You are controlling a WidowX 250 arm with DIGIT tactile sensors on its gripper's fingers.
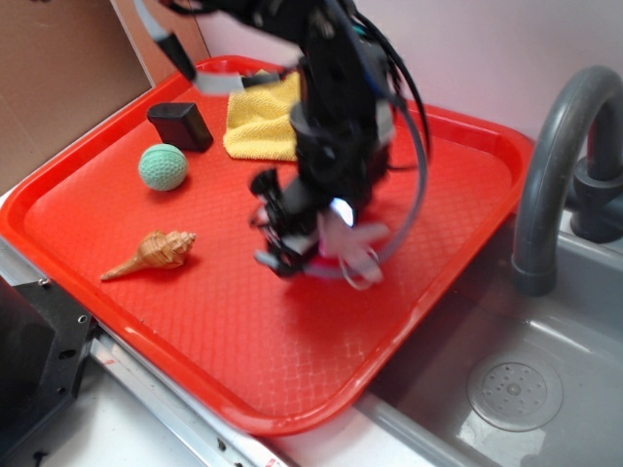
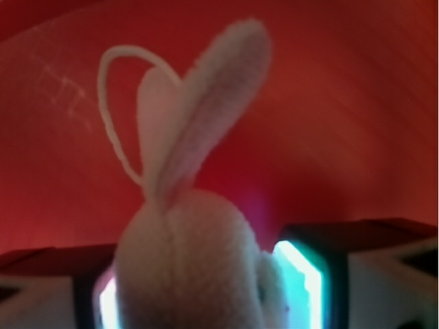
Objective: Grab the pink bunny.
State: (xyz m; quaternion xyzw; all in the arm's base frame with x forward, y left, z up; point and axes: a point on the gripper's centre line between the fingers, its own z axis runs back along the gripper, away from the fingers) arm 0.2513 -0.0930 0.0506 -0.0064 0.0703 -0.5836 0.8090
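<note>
- A spiral seashell (image 1: 151, 254) lies on the red tray (image 1: 243, 370) near its left edge, its pointed tip toward the tray's left front.
- A teal knitted ball (image 1: 163, 166) sits farther back, well apart from the shell, with a black box (image 1: 181, 125) just behind it near the tray's back left corner.
- A yellow cloth (image 1: 261, 122) lies folded at the tray's back edge, partly hidden behind the black arm.
- The tool (image 1: 304, 243) is down over the middle of the tray, blurred in the exterior view.
- The pink bunny (image 2: 188, 260) is at the tray's middle, its round head sitting between the two fingers (image 2: 302, 274), which press against it on both sides, so the tool is clamped on the head.
- In the wrist view the bunny's long axis runs away from the tool: the ears point up the frame, leaning slightly right, with the thin white string loop (image 2: 110, 103) to their left.
- A grey faucet (image 1: 560, 165) and sink (image 1: 506, 389) lie past the tray's right edge.
</note>
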